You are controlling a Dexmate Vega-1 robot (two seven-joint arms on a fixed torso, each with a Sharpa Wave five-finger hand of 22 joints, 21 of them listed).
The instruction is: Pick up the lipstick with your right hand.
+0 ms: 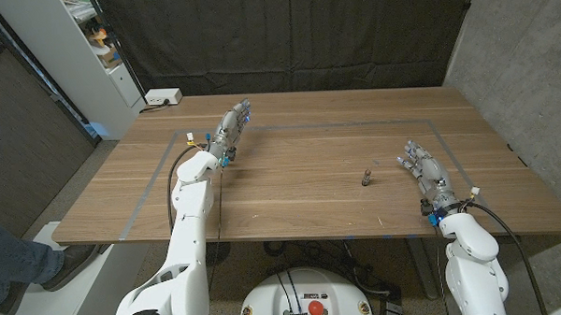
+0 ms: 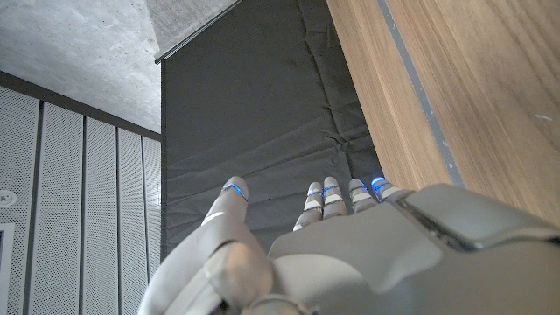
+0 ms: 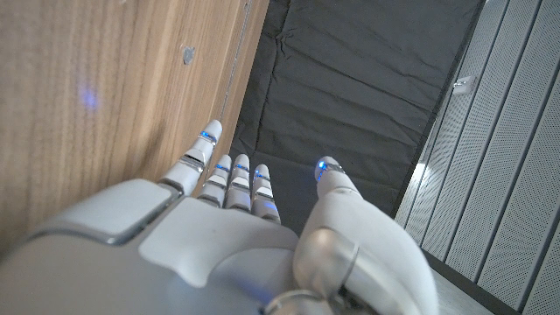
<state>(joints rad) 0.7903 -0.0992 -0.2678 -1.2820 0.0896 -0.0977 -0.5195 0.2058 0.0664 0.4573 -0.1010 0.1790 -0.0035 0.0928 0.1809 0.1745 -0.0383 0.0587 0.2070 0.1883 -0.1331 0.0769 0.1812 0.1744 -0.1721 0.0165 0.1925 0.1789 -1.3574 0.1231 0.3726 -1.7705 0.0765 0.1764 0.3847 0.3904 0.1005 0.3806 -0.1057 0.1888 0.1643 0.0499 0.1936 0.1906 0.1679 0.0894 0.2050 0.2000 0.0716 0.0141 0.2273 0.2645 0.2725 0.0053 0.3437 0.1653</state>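
The lipstick (image 1: pixel 366 178) is tiny in the head view, just a small dark upright stub on the wooden counter (image 1: pixel 301 199), so no detail of cap or colour can be made out. In the right wrist view it isn't seen, only a small grey mark (image 3: pixel 186 54) on the wood, well apart from the fingertips (image 3: pixel 211 132).

The right hand (image 1: pixel 424 167) is found near the counter's right side, to the right of the lipstick with bare wood between them; its fingers are stretched out and apart, nothing held. The left hand (image 1: pixel 231 125) is over on the far left part of the counter, well apart from the lipstick, fingers extended and nothing gripped either. Neither palm is touching the wood.

A thin taped rectangle (image 1: pixel 159 176) is marked on the counter, and the lipstick sits inside it, with lots of open wood all round. A white box with a cable (image 1: pixel 162 97) is parked at the far left corner. A black curtain (image 1: pixel 286 36) is hung behind, a concrete wall (image 1: pixel 520 65) on the right, white shelving (image 1: pixel 99 52) on the left. A person's leg and shoe (image 1: pixel 22 260) are cut off at the lower left edge.
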